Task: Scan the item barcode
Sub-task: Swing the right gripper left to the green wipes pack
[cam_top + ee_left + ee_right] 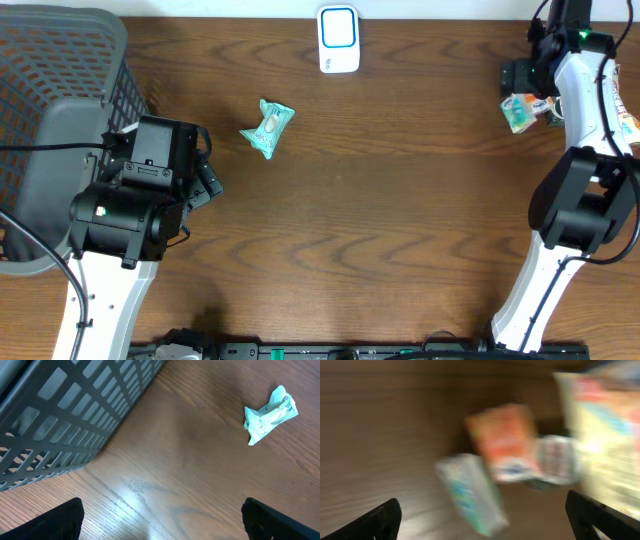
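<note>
The left arm (105, 290) has a smooth white lower link, a tapering plastic shell, topped by boxy matte black motor housings with hard edges. A small green light (100, 211) glows on the side of one housing, and thin black cables (40, 250) run off it in loose curves. The right arm (545, 285) is built alike: curved white links, a rounded black joint block (580, 205) between them, a second green light (583, 37) near the far end and a thin black cord (605, 100) along the white shell. The left claw (165, 520) and the right claw (487, 520) have blunt, matte black fingers, seen in the wrist views.
</note>
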